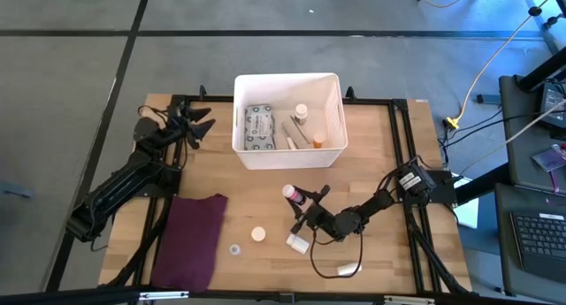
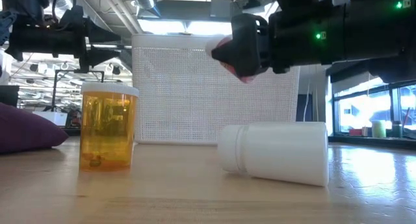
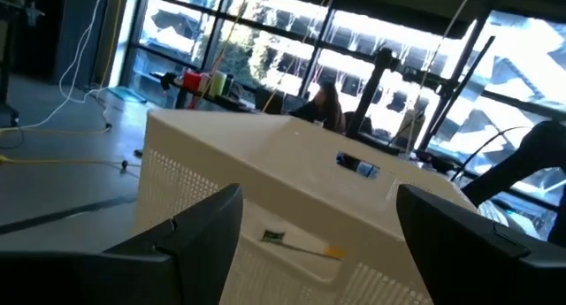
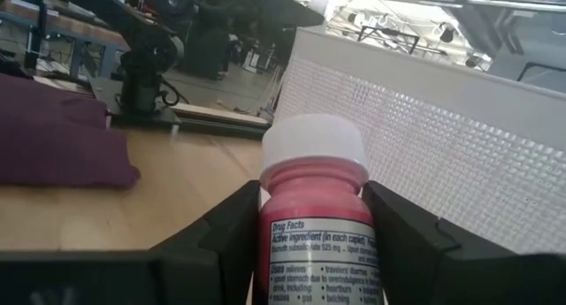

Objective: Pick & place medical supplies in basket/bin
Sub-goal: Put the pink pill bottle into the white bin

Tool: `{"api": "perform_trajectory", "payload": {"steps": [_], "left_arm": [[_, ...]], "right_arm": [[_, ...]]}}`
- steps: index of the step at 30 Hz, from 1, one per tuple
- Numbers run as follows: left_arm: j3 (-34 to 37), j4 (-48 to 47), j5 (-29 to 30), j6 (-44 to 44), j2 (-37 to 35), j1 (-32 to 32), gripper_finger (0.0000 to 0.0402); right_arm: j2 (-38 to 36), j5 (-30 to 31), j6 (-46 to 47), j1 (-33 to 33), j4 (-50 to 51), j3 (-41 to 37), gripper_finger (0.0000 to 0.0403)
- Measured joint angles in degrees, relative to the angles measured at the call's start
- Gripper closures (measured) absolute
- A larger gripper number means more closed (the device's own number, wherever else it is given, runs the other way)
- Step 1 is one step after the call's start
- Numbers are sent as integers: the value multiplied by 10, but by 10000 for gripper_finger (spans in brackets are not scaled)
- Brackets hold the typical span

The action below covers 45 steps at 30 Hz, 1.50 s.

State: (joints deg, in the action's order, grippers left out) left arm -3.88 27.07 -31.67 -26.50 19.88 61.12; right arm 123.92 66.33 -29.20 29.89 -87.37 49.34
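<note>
The right gripper (image 1: 305,205) sits over the table just in front of the bin (image 1: 329,84), fingers clamped on a pink bottle (image 4: 317,218) with a white cap, held clear of the wood in the low view; the cap end points toward the bin wall. The left gripper (image 1: 202,126) is raised over the table's far left edge, beside the bin, fingers (image 3: 181,244) spread wide and holding nothing.

Inside the bin lie a grey-green packet (image 1: 260,127), a beige tube (image 1: 294,132), a small white-capped bottle (image 1: 302,113) and an orange bottle (image 1: 317,140).

Still on the table: a white bottle (image 2: 274,151) on its side just beside the right gripper; an amber vial (image 2: 107,125) standing upright with a white lid; a small clear cap (image 1: 234,249) near it; a maroon cloth (image 1: 192,239) at the near left.
</note>
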Motion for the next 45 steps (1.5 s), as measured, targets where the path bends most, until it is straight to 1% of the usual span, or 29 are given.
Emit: {"api": "perform_trajectory", "payload": {"steps": [3, 6, 8, 10, 12, 14, 17, 19, 22, 24, 27, 30, 34, 37, 40, 43, 45], "left_arm": [[0, 53, 0, -44, 0, -3, 111], [-2, 138, -8, -71, 0, -11, 111], [-19, 168, -47, -68, 0, -16, 111], [-48, 173, -86, -66, 0, -22, 111], [-83, 160, -120, -69, 0, -30, 112], [-124, 122, -160, -55, 2, -41, 112], [-186, 24, -206, -11, 7, -63, 112], [-222, -59, -206, 17, 17, -84, 112], [-263, -163, -152, 30, 41, -120, 112], [-280, -196, -137, 51, 67, -146, 112], [-288, -206, -137, 64, 111, -196, 112], [-295, -205, -129, 104, 162, -257, 112], [-314, -207, -89, 159, 235, -337, 112], [-340, -219, -30, 205, 287, -398, 112], [-375, -269, 65, 270, 336, -459, 112], [-410, -305, 171, 323, 385, -514, 112], [-426, -314, 210, 344, 412, -545, 112]], "right_arm": [[0, 0, 0, 0, -2, 0, 220], [0, 0, -2, 0, -2, 0, 220], [0, 0, -5, 0, -2, 0, 220], [0, 0, -13, 1, -4, 0, 220], [0, 0, -33, 1, -22, 0, 220], [-2, 0, -52, 1, -28, 1, 220], [-10, 2, -74, 1, -27, 6, 220], [-18, 2, -97, 1, -27, 9, 220], [-20, 2, -150, 1, -28, 23, 220], [-22, 2, -203, 1, -25, 38, 220], [-23, 2, -280, 1, -27, 63, 220], [-23, 1, -354, 1, -26, 89, 220], [-23, 2, -412, 1, -27, 114, 220], [-23, 16, -447, 1, -25, 126, 220], [-23, 45, -476, 1, -26, 133, 220], [-23, 51, -496, 1, -26, 139, 220], [-23, 52, -509, 1, -26, 144, 220]]}}
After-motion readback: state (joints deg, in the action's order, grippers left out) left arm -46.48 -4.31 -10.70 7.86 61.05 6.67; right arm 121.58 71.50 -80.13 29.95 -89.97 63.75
